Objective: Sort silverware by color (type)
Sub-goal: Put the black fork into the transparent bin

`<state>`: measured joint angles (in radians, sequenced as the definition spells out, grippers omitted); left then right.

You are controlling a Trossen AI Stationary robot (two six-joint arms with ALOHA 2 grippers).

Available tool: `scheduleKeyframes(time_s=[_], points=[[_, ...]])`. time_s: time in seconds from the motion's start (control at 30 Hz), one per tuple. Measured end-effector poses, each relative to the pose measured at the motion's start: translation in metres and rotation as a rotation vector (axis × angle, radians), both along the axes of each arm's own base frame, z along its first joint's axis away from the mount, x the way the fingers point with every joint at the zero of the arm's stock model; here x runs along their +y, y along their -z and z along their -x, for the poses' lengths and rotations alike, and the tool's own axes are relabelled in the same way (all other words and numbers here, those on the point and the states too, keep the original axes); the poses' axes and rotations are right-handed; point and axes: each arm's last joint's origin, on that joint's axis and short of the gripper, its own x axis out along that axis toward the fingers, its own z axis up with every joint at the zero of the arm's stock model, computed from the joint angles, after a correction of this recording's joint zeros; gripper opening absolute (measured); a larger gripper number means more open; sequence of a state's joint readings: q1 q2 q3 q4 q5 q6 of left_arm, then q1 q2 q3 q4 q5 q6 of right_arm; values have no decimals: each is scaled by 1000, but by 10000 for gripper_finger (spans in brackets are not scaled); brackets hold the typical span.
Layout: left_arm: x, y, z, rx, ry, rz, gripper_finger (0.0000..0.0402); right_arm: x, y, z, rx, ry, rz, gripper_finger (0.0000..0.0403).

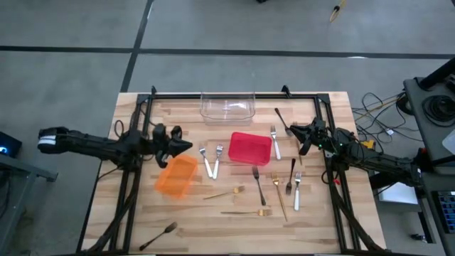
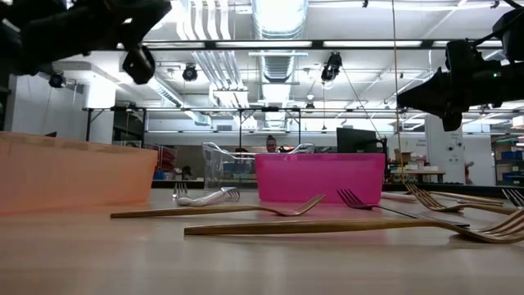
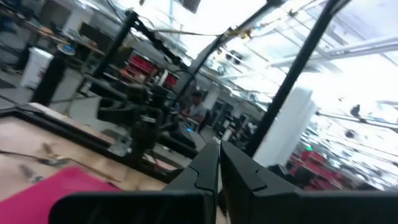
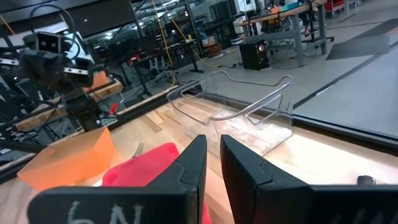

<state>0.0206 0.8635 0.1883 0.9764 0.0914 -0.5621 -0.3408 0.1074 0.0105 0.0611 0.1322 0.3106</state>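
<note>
**Forks spread around the red bin, both arms raised**

Gold forks lie closest to the low camera: one long gold fork (image 2: 344,229) stretches across the front of the table (image 1: 320,227), with a second gold fork (image 2: 221,210) just behind it. From above, these sit in front of the red bin (image 1: 249,148), one gold fork (image 1: 225,193) angled and another (image 1: 246,212) lying flat beyond it, with a third gold fork (image 1: 279,195) to their right.

Two silver forks (image 1: 211,161) lie side by side between the red bin and the orange bin (image 1: 176,176). Another silver fork (image 1: 274,142) lies touching or just beside the red bin's right edge. Right of the red bin, toward the front, are a black fork (image 1: 258,183), a second black fork (image 1: 291,175) and a silver fork (image 1: 297,190). One black fork (image 1: 282,119) lies near the clear bin (image 1: 227,107), which stands behind the red bin. A lone black fork (image 1: 159,236) lies far off, near the table's front left corner.

Left of the red bin, the left gripper (image 1: 186,146) hangs above the orange bin, fingers pressed together and empty. Right of it, the right gripper (image 1: 293,129) hovers with fingers nearly together, a slim gap between them, holding nothing.
</note>
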Motion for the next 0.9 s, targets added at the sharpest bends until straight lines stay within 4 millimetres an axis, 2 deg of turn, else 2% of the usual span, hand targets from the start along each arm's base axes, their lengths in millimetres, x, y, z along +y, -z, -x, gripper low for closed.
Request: scheduleKeyframes(time_s=[0.23,0.43,0.6,0.9], points=[[-12,-27,-38,98,102,-12,0,0,-6,0,-96,1,-57,38],[-20,-42,-60,403,134,0,0,0,-13,0,-146,-1,0,38],[-33,-54,-66,705,110,43,0,0,-11,0,-123,0,4,38],[-75,-84,-58,1134,114,65,0,0,-8,0,-91,1,4,38]])
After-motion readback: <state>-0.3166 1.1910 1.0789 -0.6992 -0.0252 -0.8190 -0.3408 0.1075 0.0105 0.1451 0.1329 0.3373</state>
